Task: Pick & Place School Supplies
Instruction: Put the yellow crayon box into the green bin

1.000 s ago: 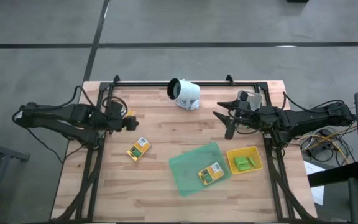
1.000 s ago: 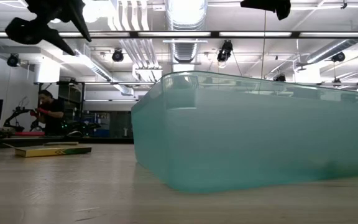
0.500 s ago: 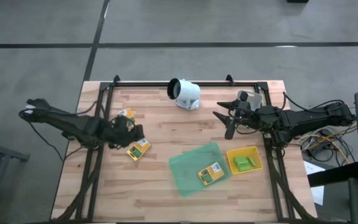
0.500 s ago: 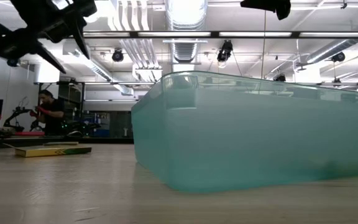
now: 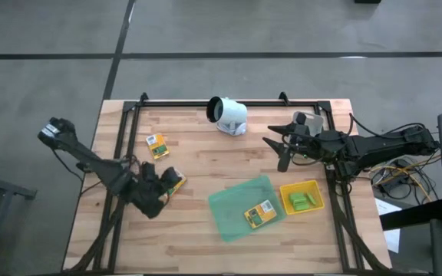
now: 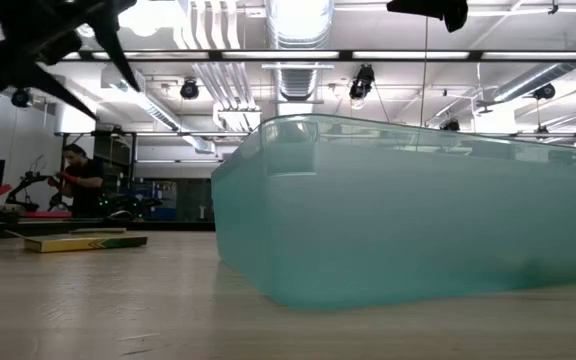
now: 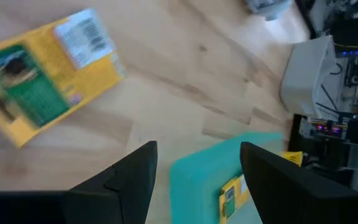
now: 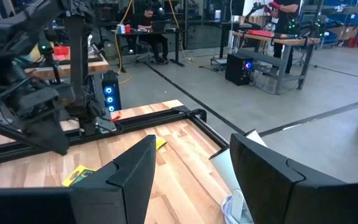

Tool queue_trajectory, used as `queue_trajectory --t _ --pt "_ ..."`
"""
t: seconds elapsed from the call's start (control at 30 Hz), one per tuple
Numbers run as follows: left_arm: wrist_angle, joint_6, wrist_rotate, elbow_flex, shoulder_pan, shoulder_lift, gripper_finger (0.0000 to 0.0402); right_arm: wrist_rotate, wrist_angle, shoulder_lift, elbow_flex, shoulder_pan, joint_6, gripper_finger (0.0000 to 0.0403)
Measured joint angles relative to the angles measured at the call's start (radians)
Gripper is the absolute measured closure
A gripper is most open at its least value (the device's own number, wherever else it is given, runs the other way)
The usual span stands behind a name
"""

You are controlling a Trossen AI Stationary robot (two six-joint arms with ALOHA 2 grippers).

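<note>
On wood table (image 5: 206,165), left pincer (image 5: 162,186) gapes empty well above yellow-and-green packet (image 5: 175,181).

We count three yellow-and-green packets: one (image 5: 156,145) near the table's left rear, a second (image 5: 174,181) partly under the left arm, and a third (image 5: 259,214) lying on the single translucent green tray (image 5: 232,201). We see one shallow yellow tray (image 5: 313,188) holding light-green blocks (image 5: 303,202), though from above they merge together and we cannot tell their number. There are two dark arms, one white camera (image 5: 228,115) at the table's rear edge, and one wooden table (image 5: 206,238).
</note>
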Motion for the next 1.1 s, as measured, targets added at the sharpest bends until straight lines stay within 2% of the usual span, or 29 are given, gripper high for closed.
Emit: queue_trajectory --t 0.23,0.33,0.6,0.8,1.1 --pt "-0.07 -0.188 0.0 -0.002 -0.086 0.051 0.0166 0.0 0.0 0.0 0.0 0.0 0.002 0.0199" --pt "-0.121 -0.253 0.083 -0.002 -0.104 0.059 0.0166 0.0 0.0 0.0 0.0 0.0 0.001 0.0199" --pt "-0.174 -0.301 0.222 -0.002 -0.104 0.089 0.0166 0.0 0.0 0.0 0.0 0.0 0.0 0.0199" --pt "-0.219 -0.383 0.241 -0.003 -0.104 0.124 0.0166 0.0 0.0 0.0 0.0 0.0 -0.001 0.0199" --pt "-0.181 -0.412 0.292 -0.004 -0.112 0.186 0.0166 0.0 0.0 0.0 0.0 0.0 -0.001 0.0199"
